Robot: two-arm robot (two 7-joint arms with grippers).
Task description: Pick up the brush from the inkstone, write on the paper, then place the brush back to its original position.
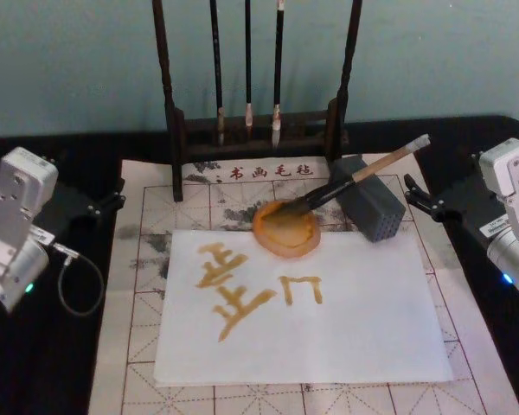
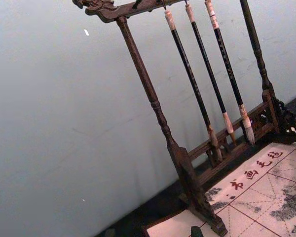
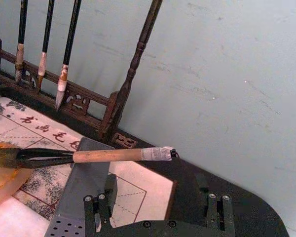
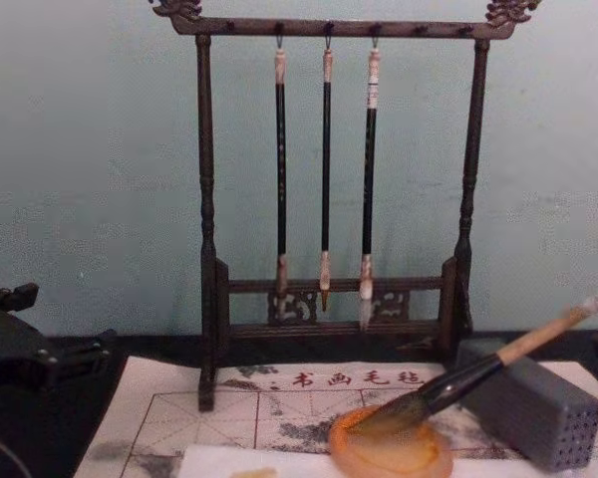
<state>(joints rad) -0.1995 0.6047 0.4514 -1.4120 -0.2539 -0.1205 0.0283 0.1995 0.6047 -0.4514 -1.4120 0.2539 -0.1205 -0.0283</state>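
Resting item: the brush (image 1: 355,180), bristles in the inkstone (image 1: 285,246), handle propped on the grey block (image 1: 376,212), which keeps the wet tip off the paper (image 1: 372,320). The paper carries amber strokes. Left gripper (image 1: 119,192) and right gripper (image 1: 410,193) sit parked at opposite worktop edges. The 2 sets of fingers are spread and hold nothing. Judged: task near complete.

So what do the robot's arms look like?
The left arm and right arm are silver-white, built from boxy and round chunks. The left end effector and right end effector are black. A grey cable loops from the left arm, which has a tiny green light; the right arm has a blue light.
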